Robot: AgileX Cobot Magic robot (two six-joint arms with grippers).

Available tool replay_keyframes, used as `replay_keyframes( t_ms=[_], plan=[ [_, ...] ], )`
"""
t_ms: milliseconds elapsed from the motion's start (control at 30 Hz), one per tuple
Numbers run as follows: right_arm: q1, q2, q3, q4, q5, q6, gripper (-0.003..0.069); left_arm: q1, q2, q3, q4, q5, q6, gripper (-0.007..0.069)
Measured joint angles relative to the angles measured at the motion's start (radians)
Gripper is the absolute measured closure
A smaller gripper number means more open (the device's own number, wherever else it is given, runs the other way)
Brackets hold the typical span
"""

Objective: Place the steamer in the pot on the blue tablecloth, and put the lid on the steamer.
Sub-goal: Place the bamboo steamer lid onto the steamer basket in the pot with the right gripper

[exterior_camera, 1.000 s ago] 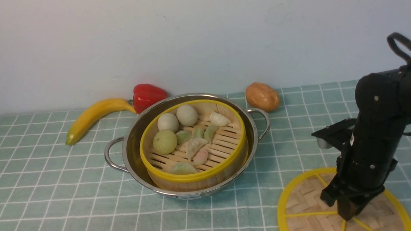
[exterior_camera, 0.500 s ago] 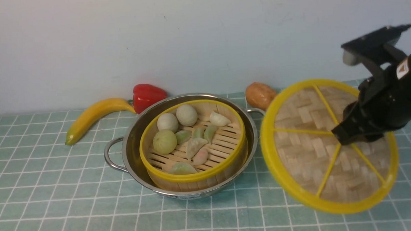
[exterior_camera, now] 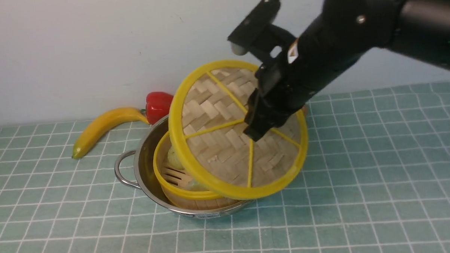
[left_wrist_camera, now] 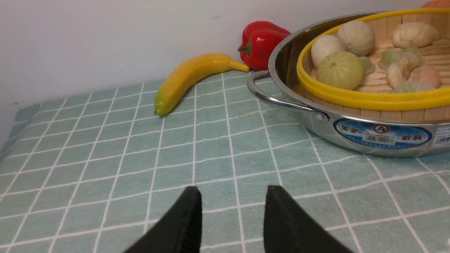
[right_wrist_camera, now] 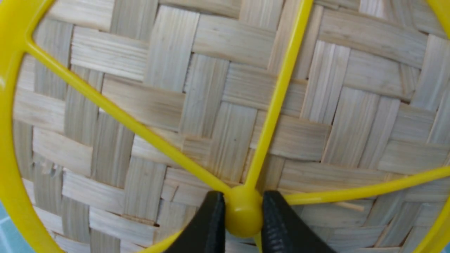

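The shiny pot (exterior_camera: 142, 159) stands on the blue tablecloth (exterior_camera: 361, 174) with the steamer (exterior_camera: 165, 184) inside it. My right gripper (exterior_camera: 253, 135) is shut on the yellow hub of the lid (exterior_camera: 218, 141). The lid hangs tilted, facing the camera, over the right part of the pot, and hides most of the steamer. In the right wrist view the lid (right_wrist_camera: 211, 88) fills the frame and my right gripper (right_wrist_camera: 242, 200) pinches its hub. In the left wrist view my left gripper (left_wrist_camera: 233, 191) stands open and empty, low over the cloth, apart from the pot (left_wrist_camera: 351, 137) and the steamer (left_wrist_camera: 351, 100).
A banana (exterior_camera: 101, 127) and a red pepper (exterior_camera: 157, 104) lie behind the pot on its left, close to the pale wall. The pot's left loop handle (exterior_camera: 121, 171) sticks out towards the banana side.
My right arm has lifted the lid off the cloth at the front right, swung it up and carried it left until it hangs tilted over the pot. The left gripper has not moved.
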Motion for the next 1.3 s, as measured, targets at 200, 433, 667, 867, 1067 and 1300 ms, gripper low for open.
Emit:
replay_keyframes(
  t_ms=[200,433,667,867,1067,1300],
  plan=[
    [0.014,0.134,-0.129,-0.016,-0.009,-0.044,0.0512,0.000,0.000,0.000,0.000,0.000,0.000,0.0382],
    [0.014,0.170,-0.170,-0.030,-0.022,-0.047,0.0512,0.000,0.000,0.000,0.000,0.000,0.000,0.0382],
    [0.014,0.173,-0.171,-0.030,-0.041,-0.070,0.0512,0.000,0.000,0.000,0.000,0.000,0.000,0.0382],
    [0.014,0.192,-0.172,-0.029,-0.055,-0.074,0.0512,0.000,0.000,0.000,0.000,0.000,0.000,0.0382],
    [0.014,0.216,-0.172,-0.025,-0.077,-0.106,0.0512,0.000,0.000,0.000,-0.001,0.000,0.000,0.0382],
    [0.049,0.220,-0.172,-0.036,-0.097,-0.154,0.0512,0.000,0.000,0.000,-0.001,0.000,0.000,0.0382]
  ],
)
